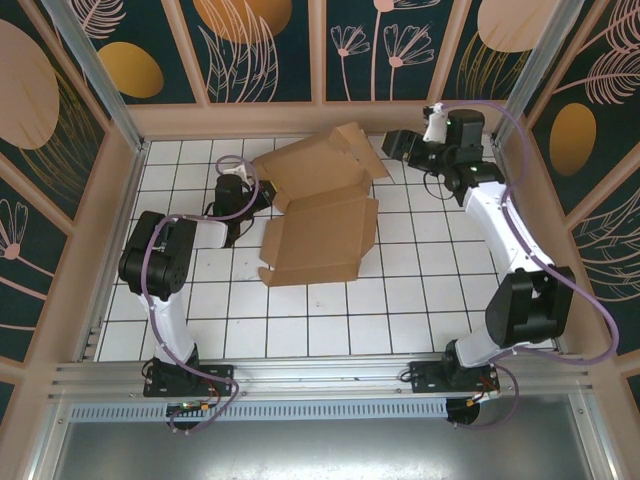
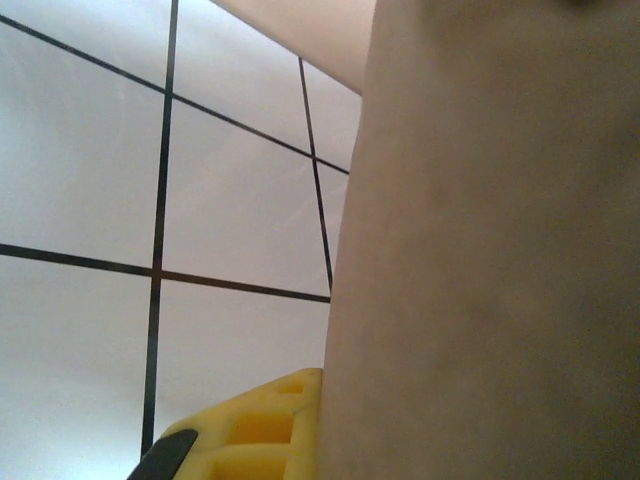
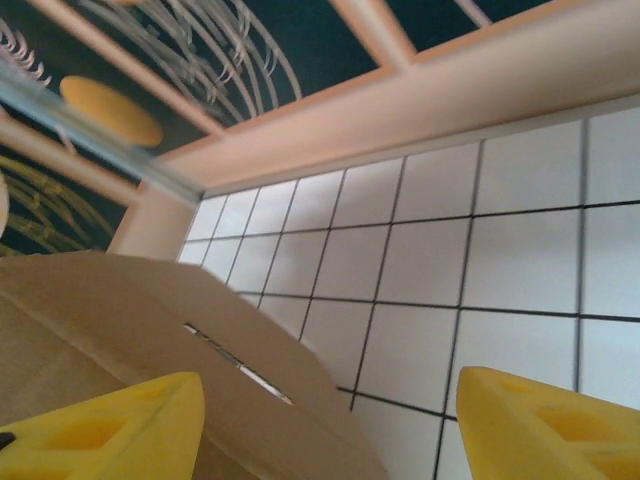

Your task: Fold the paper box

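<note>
Now left claw [image 1: 258, 203] pinches paper box [image 1: 320, 205] (right claw [image 1: 393, 147] nearby).

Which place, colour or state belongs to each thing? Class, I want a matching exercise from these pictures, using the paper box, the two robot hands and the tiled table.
Column one
1. paper box
2. left hand
3. right hand
4. tiled table

Column two
A. open, yellow fingers wide apart, near the box's far right corner
B. shut, at the box's left edge
C. white with dark grid lines
D. brown cardboard, lying between the two arms

Right pairs: 1-D, 2-B, 3-A, 4-C
</note>
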Controlling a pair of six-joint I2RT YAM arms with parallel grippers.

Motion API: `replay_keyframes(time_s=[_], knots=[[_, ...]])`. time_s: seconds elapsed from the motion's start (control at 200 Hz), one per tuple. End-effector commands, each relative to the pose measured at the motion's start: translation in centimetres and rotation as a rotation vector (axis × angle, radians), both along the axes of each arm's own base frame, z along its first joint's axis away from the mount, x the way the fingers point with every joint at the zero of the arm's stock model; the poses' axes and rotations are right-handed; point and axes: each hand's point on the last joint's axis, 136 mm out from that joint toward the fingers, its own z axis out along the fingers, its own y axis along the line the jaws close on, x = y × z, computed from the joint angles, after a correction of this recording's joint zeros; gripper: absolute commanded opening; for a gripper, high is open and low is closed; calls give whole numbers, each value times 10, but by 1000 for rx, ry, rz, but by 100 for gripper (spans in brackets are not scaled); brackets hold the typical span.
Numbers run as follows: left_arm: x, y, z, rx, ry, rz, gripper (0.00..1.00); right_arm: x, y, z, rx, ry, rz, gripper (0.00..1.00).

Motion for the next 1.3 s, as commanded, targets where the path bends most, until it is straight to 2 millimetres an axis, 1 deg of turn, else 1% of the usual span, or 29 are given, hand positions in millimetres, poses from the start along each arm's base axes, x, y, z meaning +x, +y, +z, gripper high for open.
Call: replay_keyframes(time_s=[0.0, 0.16, 0.21, 0.285, 0.505, 0.621, 0.736, 0.936, 1.076, 1.141, 1.201, 1.296], knots=[[9, -6, 18, 8, -26, -35, 0, -9, 27, 16, 5, -84, 137, 63], [10, -4, 6, -8, 42, -4, 0, -26, 59, 6, -46, -98, 220, 58], [9, -4, 3, -8, 59, -3, 0, -30, 67, 2, -64, -97, 234, 57], [10, -2, 1, -2, 77, 6, 0, -31, 73, -5, -93, -95, 238, 54], [9, -5, 10, -1, 63, -17, 0, -23, 76, -25, -207, -108, 206, 48], [8, -10, 11, -7, 57, -42, 0, -20, 80, -34, -242, -107, 223, 48], [7, -10, 11, -8, 55, -50, 0, -16, 84, -42, -326, -124, 215, 47], [5, -11, 9, -5, 58, -57, 0, 0, 73, -55, -537, -166, 92, 49], [5, -12, 10, -4, 56, -63, 0, 10, 65, -62, -672, -177, 14, 47], [5, -12, 9, -5, 57, -65, 0, 12, 63, -64, -714, -178, -7, 45], [4, -12, 8, -3, 61, -65, 0, 11, 66, -61, -707, -184, 0, 45], [4, -10, 7, 0, 68, -58, 0, 2, 69, -46, -657, -231, 17, 45]])
